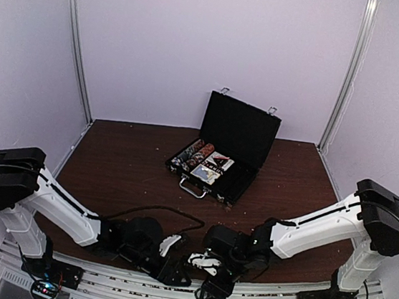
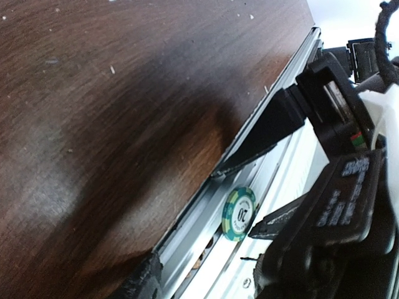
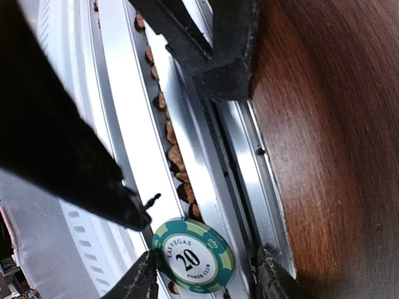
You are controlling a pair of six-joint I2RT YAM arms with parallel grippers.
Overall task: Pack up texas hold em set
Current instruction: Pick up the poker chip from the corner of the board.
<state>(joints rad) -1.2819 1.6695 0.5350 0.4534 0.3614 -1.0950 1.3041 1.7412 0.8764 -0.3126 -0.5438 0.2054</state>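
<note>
The black case (image 1: 239,129) of the texas hold em set stands open at the back middle of the table, with rows of striped chips (image 1: 190,154) and card decks (image 1: 215,167) inside. A green "20" poker chip (image 3: 193,254) (image 2: 239,213) leans in the aluminium rail (image 3: 206,156) at the table's near edge. My right gripper (image 3: 206,280) (image 1: 207,286) is open with a fingertip on either side of the chip. The table-side fingertip (image 3: 271,277) stands clear of it. My left gripper (image 2: 206,286) (image 1: 175,271) is open over the same rail, just beside the chip, holding nothing.
The brown wooden tabletop (image 2: 93,124) ends at the rail. Brown bits of debris (image 3: 174,156) sit in the rail's slot. The two grippers are very close together. The right gripper's body (image 2: 343,199) fills the right side of the left wrist view.
</note>
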